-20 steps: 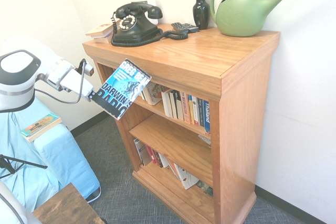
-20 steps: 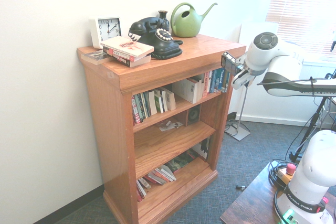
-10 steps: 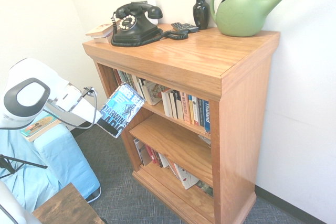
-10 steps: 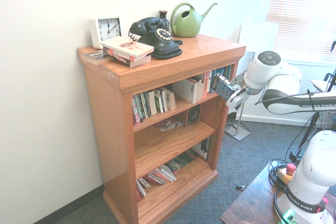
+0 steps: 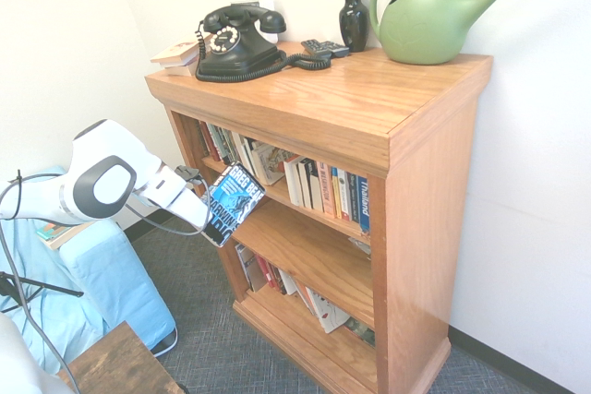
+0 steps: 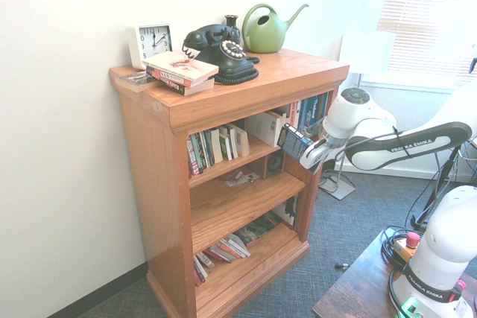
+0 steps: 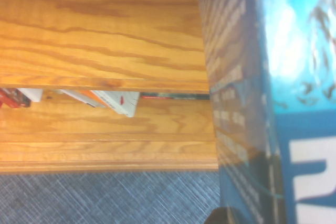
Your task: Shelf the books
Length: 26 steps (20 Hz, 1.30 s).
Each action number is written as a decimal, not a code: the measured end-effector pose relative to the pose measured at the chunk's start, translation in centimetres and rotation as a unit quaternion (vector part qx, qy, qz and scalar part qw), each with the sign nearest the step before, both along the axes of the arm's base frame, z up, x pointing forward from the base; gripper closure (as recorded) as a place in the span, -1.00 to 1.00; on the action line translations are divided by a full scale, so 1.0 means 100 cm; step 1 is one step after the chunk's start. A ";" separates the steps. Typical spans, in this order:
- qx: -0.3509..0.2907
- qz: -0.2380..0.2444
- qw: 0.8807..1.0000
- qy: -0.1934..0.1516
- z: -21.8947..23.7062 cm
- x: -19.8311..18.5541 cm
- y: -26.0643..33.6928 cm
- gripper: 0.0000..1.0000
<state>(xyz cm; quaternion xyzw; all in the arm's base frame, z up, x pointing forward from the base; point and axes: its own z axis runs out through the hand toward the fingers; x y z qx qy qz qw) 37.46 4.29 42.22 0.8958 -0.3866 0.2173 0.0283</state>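
A thick paperback (image 5: 235, 201) with a blue-and-black cover and white title letters hangs tilted at the left end of the wooden bookcase (image 5: 323, 113). It sits in front of the upper shelf's board, over the front of the middle shelf (image 5: 309, 256). My gripper (image 5: 212, 221) is shut on its lower corner. The second exterior view shows the same paperback (image 6: 291, 141) in the gripper (image 6: 305, 154), by the case's right post. Up close in the wrist view, the paperback (image 7: 262, 103) shows its cover and printed spine beside a shelf board (image 7: 105, 24). Upright books (image 5: 328, 189) fill the upper shelf.
On top stand a black telephone (image 5: 235, 41), a dark vase (image 5: 353, 17), a green watering can (image 5: 429, 16), a clock (image 6: 151, 41) and stacked books (image 6: 180, 72). Leaning books (image 5: 314, 302) lie on the bottom shelf. A light-blue covered seat (image 5: 83, 274) with a book stands left.
The arm has dropped and swung in. The paperback went from the height of the case's top edge down to the upper shelf's board, closer to the shelves.
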 end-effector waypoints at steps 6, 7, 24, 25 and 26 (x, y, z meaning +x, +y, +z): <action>0.010 0.003 1.000 -0.005 0.006 0.031 0.003 1.00; 0.012 0.004 1.000 -0.003 0.006 0.037 0.003 1.00; 0.027 0.022 0.999 -0.029 -0.029 0.129 0.029 1.00; 0.025 0.020 0.999 -0.035 -0.033 0.130 0.030 1.00; 0.023 0.020 0.999 -0.039 -0.037 0.131 0.031 1.00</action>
